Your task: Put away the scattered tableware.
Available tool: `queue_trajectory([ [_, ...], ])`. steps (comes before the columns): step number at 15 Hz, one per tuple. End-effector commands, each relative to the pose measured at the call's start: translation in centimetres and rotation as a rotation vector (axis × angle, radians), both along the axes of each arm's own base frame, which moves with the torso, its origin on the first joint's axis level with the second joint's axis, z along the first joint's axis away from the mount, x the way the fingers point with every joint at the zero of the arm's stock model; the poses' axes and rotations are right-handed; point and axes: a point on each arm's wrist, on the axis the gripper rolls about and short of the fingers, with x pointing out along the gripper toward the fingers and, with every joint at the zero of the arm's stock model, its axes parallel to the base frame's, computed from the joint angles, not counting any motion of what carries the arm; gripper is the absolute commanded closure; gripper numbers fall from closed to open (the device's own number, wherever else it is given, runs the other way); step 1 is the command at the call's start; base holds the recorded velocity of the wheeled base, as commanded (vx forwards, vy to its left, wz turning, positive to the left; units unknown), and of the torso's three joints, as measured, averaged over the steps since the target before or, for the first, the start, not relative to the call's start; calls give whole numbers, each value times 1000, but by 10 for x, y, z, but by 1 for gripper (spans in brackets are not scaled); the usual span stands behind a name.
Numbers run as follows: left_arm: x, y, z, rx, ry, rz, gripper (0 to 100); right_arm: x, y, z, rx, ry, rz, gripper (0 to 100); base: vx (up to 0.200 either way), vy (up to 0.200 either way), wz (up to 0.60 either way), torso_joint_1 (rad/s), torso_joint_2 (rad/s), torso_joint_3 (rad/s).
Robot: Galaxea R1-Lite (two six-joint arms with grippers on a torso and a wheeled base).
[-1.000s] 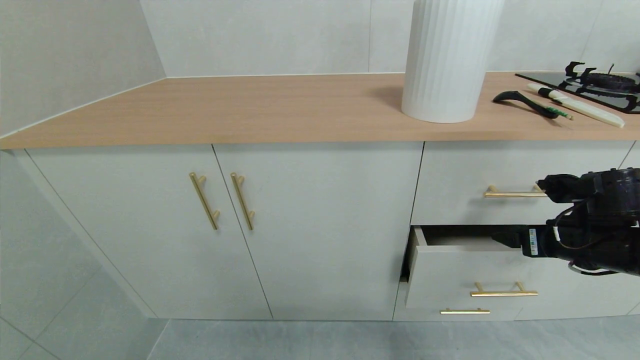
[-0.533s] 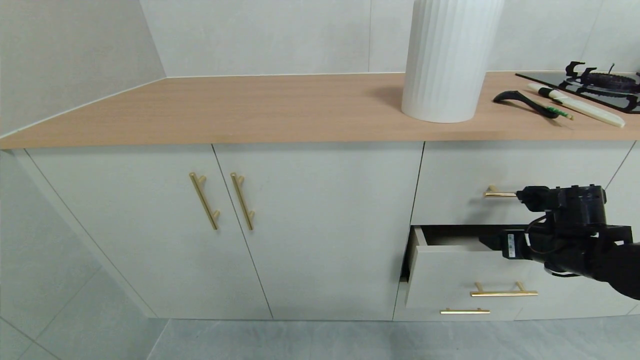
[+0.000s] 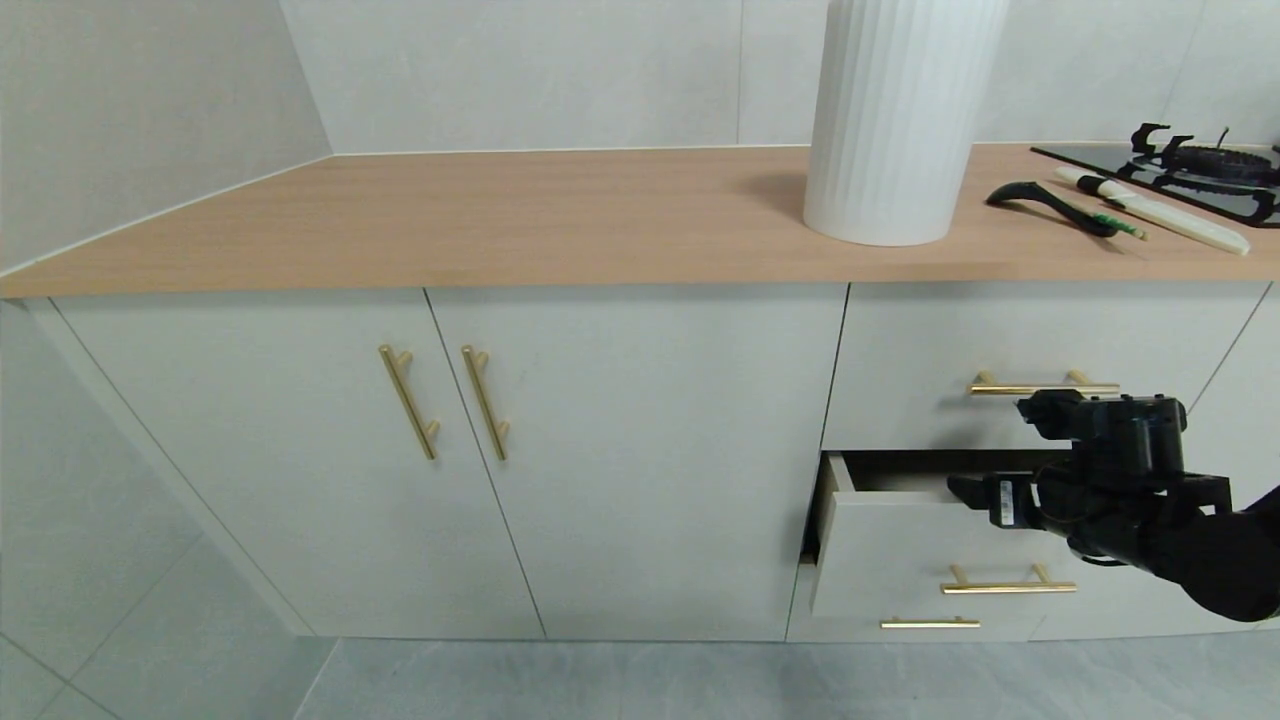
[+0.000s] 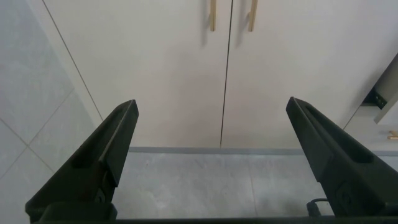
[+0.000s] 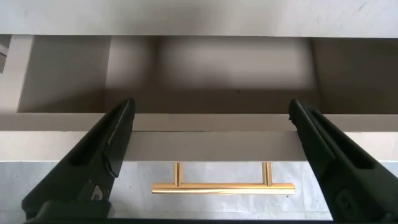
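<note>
The left gripper [image 4: 211, 106] hangs low before the double cabinet doors [image 4: 224, 68], its fingers spread wide; on the table [image 3: 450, 215] stands a white ribbed vase [image 3: 895, 120]; lower down, the right gripper [image 3: 1000, 448] sits level with the pulled-out drawer [image 3: 900, 540], fingers wide apart at its rim, the drawer's beige bottom showing; a black utensil [image 3: 1050, 205] and a cream utensil [image 3: 1170, 215] lie on the table beside the hob [image 3: 1210, 165].

Partly open middle drawer [image 3: 900, 540], narrow gap beneath top drawer handle [image 3: 1000, 388], white ribbed cylinder [image 3: 890, 120] just beside countertop utensils [image 3: 1050, 205]
</note>
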Motion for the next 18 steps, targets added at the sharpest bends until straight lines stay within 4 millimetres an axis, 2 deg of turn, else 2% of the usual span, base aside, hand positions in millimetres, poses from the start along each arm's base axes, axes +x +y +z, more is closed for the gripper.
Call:
queue_trajectory([
  [1, 0, 0, 0, 0, 1, 0, 0, -4, 0, -1, -4, 15, 2, 0, 0, 0, 0, 0, 0, 0],
  [6, 0, 0, 0, 0, 3, 0, 0, -17, -2, 12, -16, 92, 6, 0, 0, 0, 0, 0, 0, 0],
  [9, 0, 0, 0, 0, 3, 0, 0, -29, -3, 28, -29, 186, 9, 0, 0, 0, 0, 0, 0, 0],
  [13, 0, 0, 0, 0, 1, 0, 0, -48, -5, 40, -75, 394, 33, 0, 0, 0, 0, 0, 0, 0],
  [18, 0, 0, 0, 0, 1, 0, 0, -79, 2, 40, -169, 635, 140, 0, 0, 0, 0, 0, 0, 0],
])
